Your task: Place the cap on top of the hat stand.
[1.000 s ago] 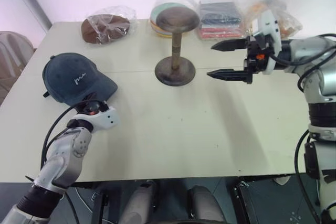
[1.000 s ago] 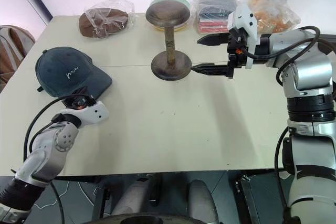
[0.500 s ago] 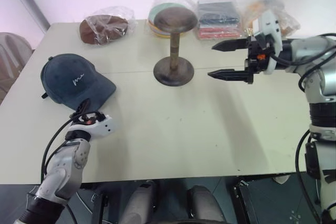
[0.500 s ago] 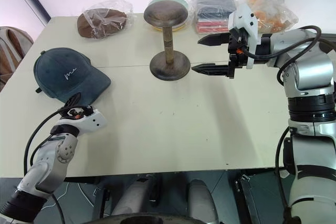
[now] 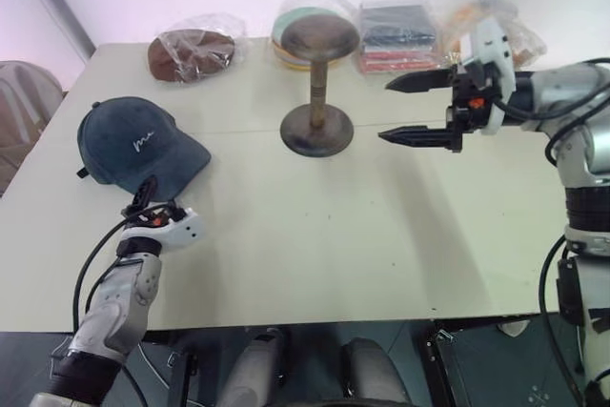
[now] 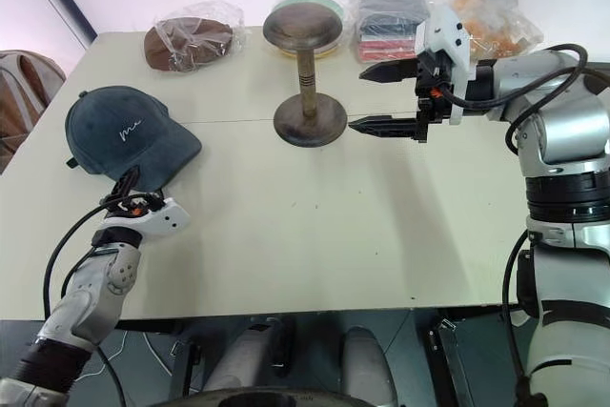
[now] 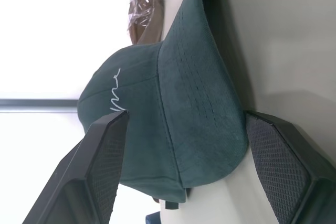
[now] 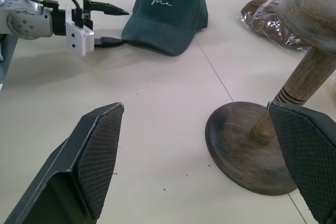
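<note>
reaching for the cap (image 5: pixel 138 148) with our left fingers (image 5: pixel 145 199) spread wide and empty just short of its brim, we risk pinching only the soft brim edge, so it could slide on the worktop (image 5: pixel 315 235) or droop once lifted. the cap lies well apart from the hat stand (image 5: pixel 318 92). our right fingers (image 5: pixel 417 108) gape empty beside the stand's stem and could knock it. at the back, clear bags hold a brown hat (image 5: pixel 193 50) and other folded items (image 5: pixel 398 28).

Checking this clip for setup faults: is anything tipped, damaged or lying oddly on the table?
Nothing stands out. The cap lies flat, crown up, on the table; the hat stand is upright and bare; the bagged hats sit along the far edge.
</note>
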### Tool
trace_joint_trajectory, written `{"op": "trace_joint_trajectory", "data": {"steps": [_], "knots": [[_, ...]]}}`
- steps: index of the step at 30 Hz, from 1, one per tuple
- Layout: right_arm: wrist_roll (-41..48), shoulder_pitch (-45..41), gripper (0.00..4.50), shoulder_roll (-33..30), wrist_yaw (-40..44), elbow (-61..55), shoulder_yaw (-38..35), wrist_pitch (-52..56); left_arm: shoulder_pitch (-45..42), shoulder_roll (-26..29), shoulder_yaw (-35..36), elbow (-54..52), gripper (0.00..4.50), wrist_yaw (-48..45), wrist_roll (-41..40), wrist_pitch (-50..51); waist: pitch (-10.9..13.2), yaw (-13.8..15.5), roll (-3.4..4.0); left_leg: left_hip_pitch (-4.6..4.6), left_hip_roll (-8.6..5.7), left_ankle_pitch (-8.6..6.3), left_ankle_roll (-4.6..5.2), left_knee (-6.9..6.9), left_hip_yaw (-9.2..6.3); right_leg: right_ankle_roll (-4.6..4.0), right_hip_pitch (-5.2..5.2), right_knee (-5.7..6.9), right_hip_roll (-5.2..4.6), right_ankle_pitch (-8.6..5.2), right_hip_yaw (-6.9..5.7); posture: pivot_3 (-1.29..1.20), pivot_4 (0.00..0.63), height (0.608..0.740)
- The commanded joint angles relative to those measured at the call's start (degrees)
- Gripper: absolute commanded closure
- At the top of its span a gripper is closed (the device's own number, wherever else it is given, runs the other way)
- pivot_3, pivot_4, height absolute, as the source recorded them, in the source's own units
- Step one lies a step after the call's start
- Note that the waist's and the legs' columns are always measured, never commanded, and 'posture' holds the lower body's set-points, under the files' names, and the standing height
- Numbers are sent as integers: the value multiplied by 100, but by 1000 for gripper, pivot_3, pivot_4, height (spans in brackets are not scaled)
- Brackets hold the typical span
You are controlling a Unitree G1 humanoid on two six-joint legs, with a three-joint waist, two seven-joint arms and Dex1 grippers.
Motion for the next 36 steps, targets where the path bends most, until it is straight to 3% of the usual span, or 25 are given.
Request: {"op": "trace_joint_trajectory", "data": {"steps": [1, 20, 23, 26, 36], "knots": [[98, -81, 0, -114, -27, -255, -211, 25, 64, -24, 51, 495, 860, 38, -58, -60, -5, 0, 9, 0, 0, 0, 0, 0, 0, 0, 0, 0, 0, 0, 0, 0, 150, 740], [152, -15, 0, -173, -124, -333, -238, 60, 210, -59, -18, 1049, 860, 789, 11, -638, -17, -1, 27, 4, 0, 0, 0, 0, 0, 0, 3, 3, 0, 0, 1, 0, 150, 740], [148, -28, 0, -187, -112, -321, -238, 53, 196, -72, -24, 1073, 2186, 863, 38, -668, -21, -11, 33, 3, 0, 0, 0, 0, 1, 0, 2, 3, 0, 0, 2, 0, 150, 740], [144, -47, 0, -194, -110, -313, -228, 53, 163, -84, -13, 1119, 3596, 962, 59, -720, -57, 8, 90, 7, -1, 0, 0, -2, 1, 0, 5, 2, -1, 0, 1, 0, 150, 740], [142, -54, 0, -222, -110, -327, -236, 59, 85, -82, 35, 1182, 3596, 1108, 18, -818, -64, 2, 99, 30, -1, 2, -2, -21, 1, -2, 20, 3, 0, -1, 3, 0, 150, 740]]}}
